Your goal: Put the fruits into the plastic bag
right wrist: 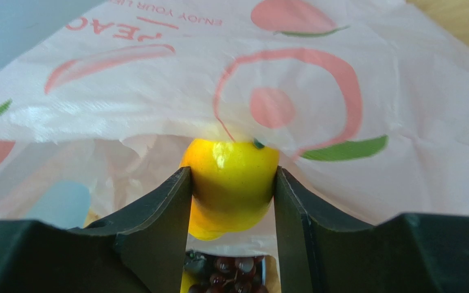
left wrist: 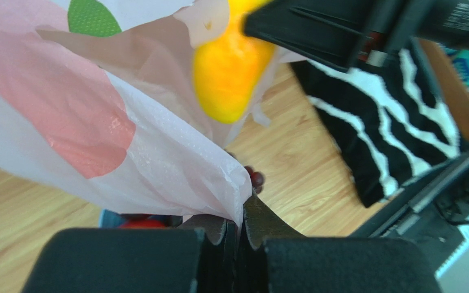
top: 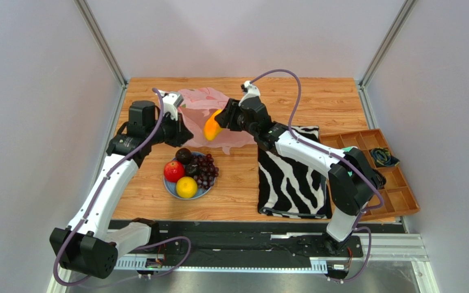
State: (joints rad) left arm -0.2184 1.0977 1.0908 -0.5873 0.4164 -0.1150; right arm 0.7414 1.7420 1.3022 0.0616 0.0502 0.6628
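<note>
My right claw (right wrist: 231, 183) is clamped on the mango (top: 212, 127), one finger on each side. The open mouth of the pink plastic bag (left wrist: 157, 165) lies just ahead of its tips and over them. My left claw (left wrist: 238, 223) is closed on a pinched edge of that bag, and below and behind both claws the blue plate (top: 207, 191) on the table carries the red apple (top: 173, 171), citrus (top: 186, 187), grape bunch (top: 206, 173) and a dark plum (top: 184, 155).
</note>
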